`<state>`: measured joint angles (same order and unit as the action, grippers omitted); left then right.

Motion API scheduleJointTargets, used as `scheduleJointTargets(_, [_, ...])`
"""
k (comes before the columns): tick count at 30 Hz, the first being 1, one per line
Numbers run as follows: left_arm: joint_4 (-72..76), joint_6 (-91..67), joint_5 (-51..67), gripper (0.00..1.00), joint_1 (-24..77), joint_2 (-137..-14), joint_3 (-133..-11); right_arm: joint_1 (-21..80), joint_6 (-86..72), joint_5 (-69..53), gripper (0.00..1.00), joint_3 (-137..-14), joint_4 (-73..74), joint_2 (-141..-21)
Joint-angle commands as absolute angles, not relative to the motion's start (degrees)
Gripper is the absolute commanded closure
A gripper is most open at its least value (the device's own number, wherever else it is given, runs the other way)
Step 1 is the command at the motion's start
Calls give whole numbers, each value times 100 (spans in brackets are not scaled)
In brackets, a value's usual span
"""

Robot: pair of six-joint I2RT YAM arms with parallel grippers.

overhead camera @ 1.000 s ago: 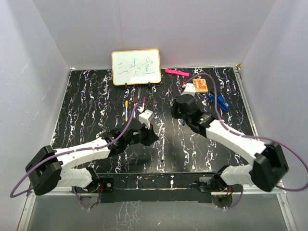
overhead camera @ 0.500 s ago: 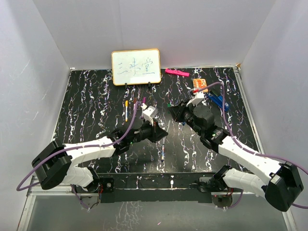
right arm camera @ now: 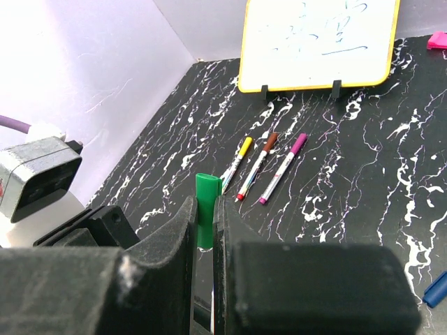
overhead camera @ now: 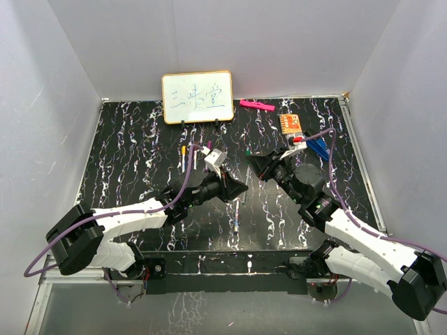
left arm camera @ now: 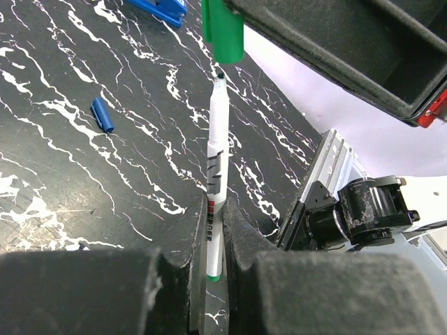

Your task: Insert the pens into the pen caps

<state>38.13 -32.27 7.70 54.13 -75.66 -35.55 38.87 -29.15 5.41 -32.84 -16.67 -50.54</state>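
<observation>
Closer together now: left gripper [left arm camera: 215,225] tight on pen [left arm camera: 216,150], right gripper [right arm camera: 204,215] on green cap [right arm camera: 208,185]; pen print illegible.

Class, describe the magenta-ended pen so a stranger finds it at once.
Start at the whiteboard standing at the table's back edge. Three pens lie side by side before it; take the right-hand pen, the only one with a magenta end, not brown or yellow.

Five pens [left arm camera: 215,160], perhaps five caps [left arm camera: 222,31]
</observation>
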Motion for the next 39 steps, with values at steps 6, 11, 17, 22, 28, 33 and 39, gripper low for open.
scheduleJointTargets(6, [4086,-3238,792,100,5433,-7383,-3520,3872,-2839,566,100,-3221,-2157,-4957])
scheduleJointTargets(11, [4039,-3236,765,100,5432,-7348,-3513,3872,-2804,623,100,-3196,-2171,-4938])
scheduleJointTargets(17, [4063,-3226,743,100,5435,-7281,-3467,3867,-2760,666,100,-3174,-2130,-4927])
scheduleJointTargets(22, [4020,-3232,688,100,5432,-7279,-3465,3874,-2761,638,100,-3173,-2116,-4926])
scheduleJointTargets(28, [4001,-3237,636,100,5426,-7302,-3480,3870,-2784,588,100,-3160,-2116,-4931])
scheduleJointTargets(33, [4018,-3255,616,100,5431,-7300,-3469,3870,-2819,561,100,-3114,-2127,-4933])
scheduleJointTargets(39, [4032,-3253,624,100,5433,-7276,-3489,3868,-2839,548,100,-3061,-2149,-4939])
